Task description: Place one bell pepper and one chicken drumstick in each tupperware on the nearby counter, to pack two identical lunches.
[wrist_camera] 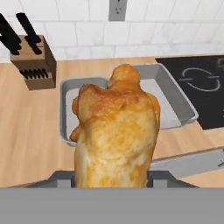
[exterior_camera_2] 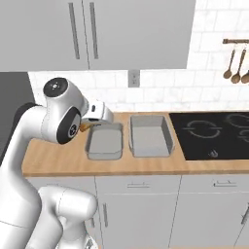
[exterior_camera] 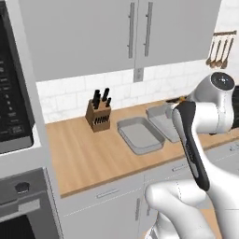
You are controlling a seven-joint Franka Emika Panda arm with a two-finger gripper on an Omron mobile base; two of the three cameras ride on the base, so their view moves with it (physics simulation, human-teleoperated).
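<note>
My gripper (wrist_camera: 111, 180) is shut on a golden orange-brown chicken drumstick (wrist_camera: 116, 135), which stands upright between the jaws. It hangs over the front of the counter (wrist_camera: 26, 131), just before the left tupperware (wrist_camera: 65, 109). The right tupperware (wrist_camera: 177, 103) lies beside that one. Seen from the right base, the hand (exterior_camera_2: 99, 114) hovers at the left tray's (exterior_camera_2: 104, 141) far-left corner, a bit of drumstick (exterior_camera_2: 86, 127) showing under it; the other tray (exterior_camera_2: 150, 136) sits to its right. Both trays (exterior_camera: 140, 135) (exterior_camera: 163, 119) look empty. The bell pepper is out of view.
A knife block (exterior_camera: 98, 116) (wrist_camera: 35, 61) stands at the back, left of the trays. A black cooktop (exterior_camera_2: 214, 133) lies to their right. Wooden utensils (exterior_camera_2: 236, 61) hang on the wall. Wall cabinets (exterior_camera: 135, 28) hang overhead, and an oven stack (exterior_camera: 14, 116) borders the counter's left end.
</note>
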